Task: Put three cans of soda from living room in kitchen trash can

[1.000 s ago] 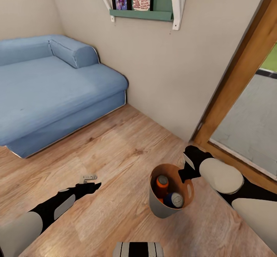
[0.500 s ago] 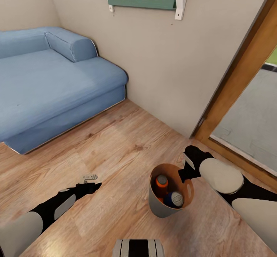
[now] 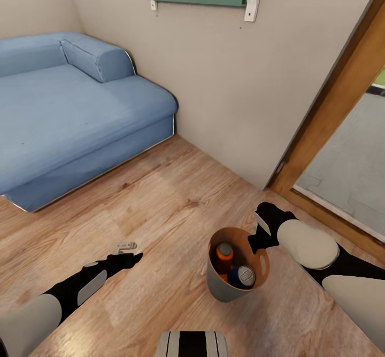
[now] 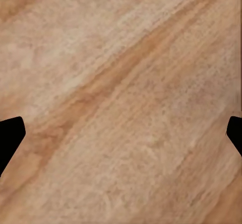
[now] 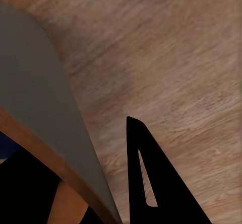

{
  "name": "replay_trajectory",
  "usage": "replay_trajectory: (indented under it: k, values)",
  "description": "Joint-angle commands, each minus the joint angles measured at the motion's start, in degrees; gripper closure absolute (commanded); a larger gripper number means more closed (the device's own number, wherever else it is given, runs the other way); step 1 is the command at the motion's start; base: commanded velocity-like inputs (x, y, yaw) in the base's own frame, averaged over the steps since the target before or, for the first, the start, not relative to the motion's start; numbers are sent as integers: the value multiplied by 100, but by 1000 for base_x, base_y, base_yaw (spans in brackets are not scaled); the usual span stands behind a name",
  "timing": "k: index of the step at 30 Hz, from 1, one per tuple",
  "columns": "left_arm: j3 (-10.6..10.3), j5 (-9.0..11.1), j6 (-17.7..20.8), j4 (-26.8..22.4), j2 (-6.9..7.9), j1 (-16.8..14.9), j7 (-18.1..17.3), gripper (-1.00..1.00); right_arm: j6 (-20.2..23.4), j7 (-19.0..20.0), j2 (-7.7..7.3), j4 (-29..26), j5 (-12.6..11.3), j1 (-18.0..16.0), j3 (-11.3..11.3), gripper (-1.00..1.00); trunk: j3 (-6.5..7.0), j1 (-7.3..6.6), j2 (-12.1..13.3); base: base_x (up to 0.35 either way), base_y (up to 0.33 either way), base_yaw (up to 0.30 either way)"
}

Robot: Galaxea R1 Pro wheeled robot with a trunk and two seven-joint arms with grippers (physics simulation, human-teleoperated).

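The wide blue fabric sofa (image 3: 69, 111) is lying well beyond the pale grey tapered trash can (image 3: 222, 287), which the right gripper (image 3: 260, 237) is pinching by its rim. An orange soda can (image 3: 225, 257) and a dark blue soda can (image 3: 243, 277) are sitting inside; any third is hidden. The left gripper (image 3: 126, 252) is hanging spread open over the wooden floor (image 3: 176, 196). A jolt could tip the bin and spill cans; the wood-framed glass door (image 3: 342, 132) is crowding the right.

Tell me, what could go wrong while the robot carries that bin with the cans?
The right gripper holds the bin by one side of its rim only, so it might tilt or slip off. If it tips, the orange can and blue can could roll out onto the floor. The wall and wooden door frame are close, so a turn might bump them.
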Motion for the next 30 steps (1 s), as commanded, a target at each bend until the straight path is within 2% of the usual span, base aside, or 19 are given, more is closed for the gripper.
replay_trajectory:
  k: [1,6,15,17,30]
  values:
    - [-7,0,-11,0,-2,0,0,-100,6,28,0,5,-111,0,-76,100,-22,2,-2,0,0,0]
    - [-21,0,-25,18,-3,0,-1,-100,6,29,0,2,-111,0,-73,100,-133,15,-8,0,0,0]
    - [-26,-9,-37,160,-33,0,-1,-100,-1,30,6,1,-117,0,42,100,-133,15,-8,0,0,0]
    - [-26,-9,-38,164,-36,0,-1,-100,-2,30,8,3,-119,0,65,100,-177,20,-11,0,0,0]
    - [-26,-9,-112,172,-48,-1,-1,-100,-3,30,4,5,-119,0,82,100,-199,23,-12,0,0,0]
